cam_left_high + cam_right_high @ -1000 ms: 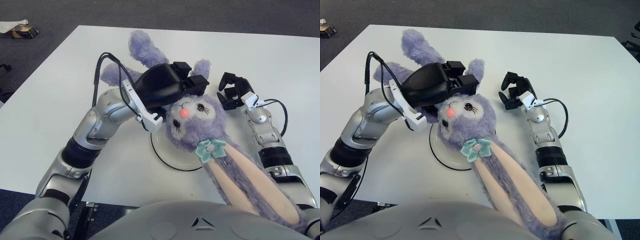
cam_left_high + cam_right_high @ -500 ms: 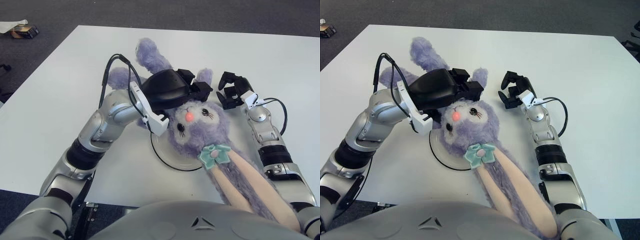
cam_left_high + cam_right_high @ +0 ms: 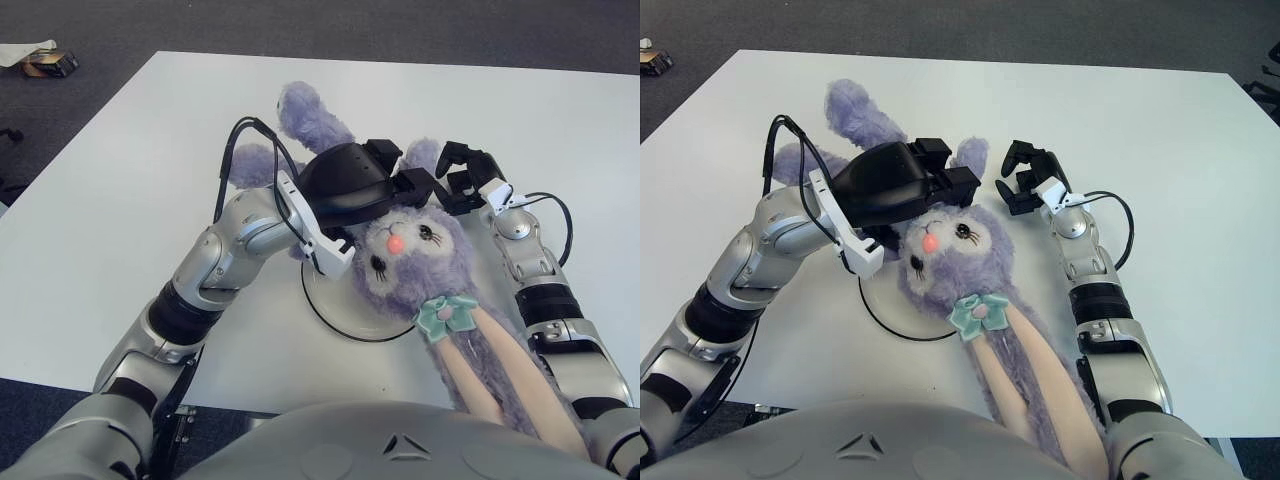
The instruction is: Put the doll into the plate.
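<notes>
White table [image 3: 120, 180], dark carpet beyond its far and left edges. Left hand [image 3: 395, 185] is clenched on the doll's body, fingers in the purple fur just below the chin. Right hand [image 3: 1025, 185] shows just right of the doll's head, fingers loosely curled and holding nothing; whether it touches the fur cannot be told.

Doll is a long purple plush rabbit: head over the right part of the plate [image 3: 325, 300], its far limbs splayed on the table beyond the left hand, green flower bow [image 3: 447, 312] at the plate's near right rim, long pink-lined ears trailing toward the robot's chest, off the plate.

Step in hand, as judged: placing, with the head roughly over the dish but most of the body outside it. Next move likely calls for shifting the doll slightly right and nearer, then letting go.

Room: broad bare table to the left and far right; near edge lies close below the plate, so little margin toward the robot.
</notes>
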You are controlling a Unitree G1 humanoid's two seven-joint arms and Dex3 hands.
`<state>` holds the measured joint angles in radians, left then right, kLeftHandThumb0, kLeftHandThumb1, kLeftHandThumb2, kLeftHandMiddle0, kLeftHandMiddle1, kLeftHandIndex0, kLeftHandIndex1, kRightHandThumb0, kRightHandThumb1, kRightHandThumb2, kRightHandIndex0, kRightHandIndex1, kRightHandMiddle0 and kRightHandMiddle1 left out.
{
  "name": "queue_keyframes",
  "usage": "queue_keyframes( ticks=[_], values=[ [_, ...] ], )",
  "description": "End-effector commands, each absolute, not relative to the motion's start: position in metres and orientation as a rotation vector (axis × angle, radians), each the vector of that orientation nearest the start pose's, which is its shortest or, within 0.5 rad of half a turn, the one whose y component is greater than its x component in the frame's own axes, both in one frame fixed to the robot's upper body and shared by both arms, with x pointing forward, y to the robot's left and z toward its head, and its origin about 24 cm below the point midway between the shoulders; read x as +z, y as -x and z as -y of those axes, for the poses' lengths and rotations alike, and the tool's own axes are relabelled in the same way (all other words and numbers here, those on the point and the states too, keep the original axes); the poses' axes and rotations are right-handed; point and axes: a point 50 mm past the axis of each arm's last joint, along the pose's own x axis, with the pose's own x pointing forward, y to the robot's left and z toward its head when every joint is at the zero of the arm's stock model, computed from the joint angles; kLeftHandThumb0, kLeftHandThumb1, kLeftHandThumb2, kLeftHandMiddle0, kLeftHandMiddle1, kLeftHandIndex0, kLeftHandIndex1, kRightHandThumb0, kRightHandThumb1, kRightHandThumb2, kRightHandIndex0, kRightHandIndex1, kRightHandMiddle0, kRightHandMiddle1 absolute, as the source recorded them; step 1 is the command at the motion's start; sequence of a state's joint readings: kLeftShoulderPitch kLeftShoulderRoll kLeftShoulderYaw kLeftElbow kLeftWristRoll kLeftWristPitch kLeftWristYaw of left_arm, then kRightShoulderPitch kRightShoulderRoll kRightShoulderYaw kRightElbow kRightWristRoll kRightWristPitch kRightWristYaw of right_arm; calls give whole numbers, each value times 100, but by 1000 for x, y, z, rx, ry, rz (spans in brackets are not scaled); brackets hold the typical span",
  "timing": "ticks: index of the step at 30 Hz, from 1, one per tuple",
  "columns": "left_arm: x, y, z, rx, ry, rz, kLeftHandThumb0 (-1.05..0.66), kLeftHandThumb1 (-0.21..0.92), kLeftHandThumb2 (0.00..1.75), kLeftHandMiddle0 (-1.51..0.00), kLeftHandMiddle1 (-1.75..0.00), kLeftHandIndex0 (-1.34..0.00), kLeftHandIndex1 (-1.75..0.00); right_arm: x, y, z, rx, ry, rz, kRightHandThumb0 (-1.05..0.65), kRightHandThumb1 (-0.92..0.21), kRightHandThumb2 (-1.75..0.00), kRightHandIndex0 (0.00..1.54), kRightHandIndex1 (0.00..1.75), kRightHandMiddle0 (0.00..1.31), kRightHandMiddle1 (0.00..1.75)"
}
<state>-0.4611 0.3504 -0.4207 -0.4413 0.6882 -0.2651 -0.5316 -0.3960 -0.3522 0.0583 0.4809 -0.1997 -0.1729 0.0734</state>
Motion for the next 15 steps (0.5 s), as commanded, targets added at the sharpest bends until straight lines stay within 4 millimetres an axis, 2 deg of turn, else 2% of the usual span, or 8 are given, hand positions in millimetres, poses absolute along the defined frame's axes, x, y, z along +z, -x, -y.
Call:
queue_keyframes(
  ticks=[1, 3, 5, 9, 11, 15],
  values=[
    [197, -225, -38, -821, -1268, 953, -1, 37, 126, -46, -175, -45, -175, 25, -310, 205, 167, 594, -136, -50, -28, -136, 113, 175, 64, 175],
    [197, -225, -38, -823, -1263, 950, -19, 53, 105, -71, -175, -39, -175, 24, -310, 205, 175, 577, -134, -50, -28, -136, 115, 175, 64, 175],
    [196, -224, -37, -825, -1256, 948, -31, 63, 91, -86, -175, -35, -175, 24, -309, 204, 190, 542, -134, -50, -28, -136, 117, 175, 64, 175],
    [195, -223, -35, -826, -1242, 951, -37, 70, 82, -86, -175, -32, -175, 24, -309, 204, 214, 494, -130, -50, -28, -135, 120, 175, 64, 175],
    [194, -222, -34, -827, -1225, 958, -63, 83, 83, -78, -175, -26, -175, 25, -309, 204, 230, 487, -124, -50, -27, -137, 123, 175, 65, 175],
    [191, -221, -32, -829, -1192, 954, -79, 90, 86, -65, -175, -19, -175, 27, -310, 205, 247, 531, -103, -51, -25, -140, 126, 175, 67, 175]
  ],
)
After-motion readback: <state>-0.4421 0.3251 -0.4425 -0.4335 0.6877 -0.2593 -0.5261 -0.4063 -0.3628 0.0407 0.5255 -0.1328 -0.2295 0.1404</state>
